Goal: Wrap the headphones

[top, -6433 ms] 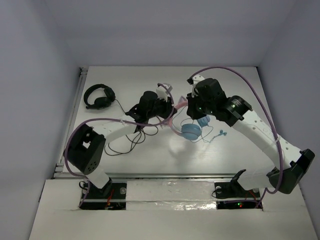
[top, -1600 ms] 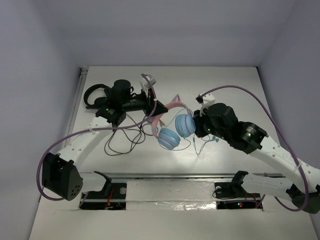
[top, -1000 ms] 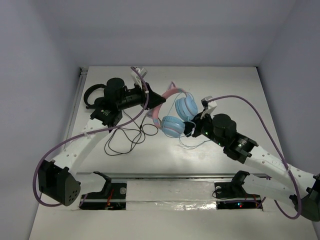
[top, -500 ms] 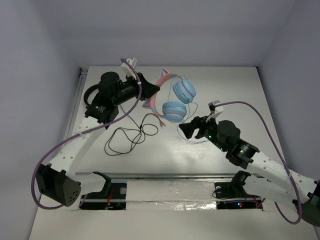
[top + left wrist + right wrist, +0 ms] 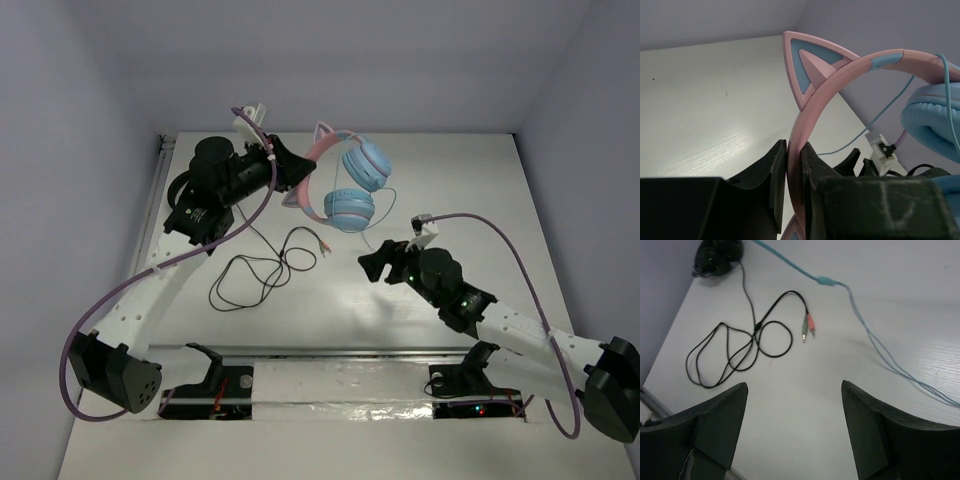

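While the left gripper [image 5: 291, 176] grips the headphones [image 5: 338, 190] by their pink band and holds them up over the far middle of the table [image 5: 470, 180], the top view shows both light blue earcups [image 5: 348, 208] hanging on its right side. The right gripper [image 5: 374, 263] sits nearer and slightly right of them, low over the table, its jaws spread and empty. Their light blue cable [image 5: 825, 279] is too thin to trace well from above; it seems to drop from the earcups toward that gripper. A loose black cable [image 5: 262, 273] lies to the left.

From the left wrist camera, the fingers [image 5: 771, 175] pinch the headband [image 5: 840, 81] edge-on, with a cat ear [image 5: 812, 65] standing just beyond them.

From the right wrist camera, the wide-set fingers [image 5: 715, 425] frame bare table. The light blue cable lies ahead and to the right, running diagonally from far left to near right. As the closer arm, the right one would likely need to shift right and forward to catch it.
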You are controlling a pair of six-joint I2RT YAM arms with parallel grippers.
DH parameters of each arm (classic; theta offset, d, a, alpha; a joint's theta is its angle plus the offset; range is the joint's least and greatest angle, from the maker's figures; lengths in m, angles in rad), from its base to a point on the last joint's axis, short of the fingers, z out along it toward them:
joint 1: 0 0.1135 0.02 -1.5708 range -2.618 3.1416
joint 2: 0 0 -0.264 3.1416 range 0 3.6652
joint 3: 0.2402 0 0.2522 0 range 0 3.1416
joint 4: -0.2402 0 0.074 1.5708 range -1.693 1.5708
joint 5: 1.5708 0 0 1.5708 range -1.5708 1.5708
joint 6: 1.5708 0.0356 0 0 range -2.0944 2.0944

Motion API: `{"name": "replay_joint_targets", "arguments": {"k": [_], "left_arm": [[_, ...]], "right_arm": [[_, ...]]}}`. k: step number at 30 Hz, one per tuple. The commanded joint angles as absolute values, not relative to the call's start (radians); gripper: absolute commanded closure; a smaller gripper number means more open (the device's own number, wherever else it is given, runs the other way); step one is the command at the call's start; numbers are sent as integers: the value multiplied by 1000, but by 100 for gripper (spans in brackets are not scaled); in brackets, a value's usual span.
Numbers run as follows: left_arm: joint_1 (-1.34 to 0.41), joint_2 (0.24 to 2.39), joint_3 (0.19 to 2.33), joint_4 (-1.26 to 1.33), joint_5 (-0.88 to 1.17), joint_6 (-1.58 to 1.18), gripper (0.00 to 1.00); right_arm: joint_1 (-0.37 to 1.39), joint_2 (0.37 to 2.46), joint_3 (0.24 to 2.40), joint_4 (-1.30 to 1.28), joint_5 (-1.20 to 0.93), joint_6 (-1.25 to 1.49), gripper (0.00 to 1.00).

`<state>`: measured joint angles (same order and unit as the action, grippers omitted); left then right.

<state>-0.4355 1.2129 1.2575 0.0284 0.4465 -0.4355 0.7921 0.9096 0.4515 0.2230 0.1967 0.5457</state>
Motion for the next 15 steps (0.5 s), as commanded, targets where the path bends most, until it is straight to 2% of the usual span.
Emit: {"name": "replay_joint_targets", "arguments": {"k": [1,5,10,15], "left_arm": [[-430,1173,1330,95,451,-483,100],[-430,1169,1333,98,469,-491,100],[-430,1169,1332,103,477,-494,100],[-430,1173,1336,95,491,-494,100]], "right_arm": [[741,954,443,359,250,597,19],[661,1070,437,414,174,592,19],[652,1277,502,521,100,551,19],[641,1434,571,566,135,577,22]]}}
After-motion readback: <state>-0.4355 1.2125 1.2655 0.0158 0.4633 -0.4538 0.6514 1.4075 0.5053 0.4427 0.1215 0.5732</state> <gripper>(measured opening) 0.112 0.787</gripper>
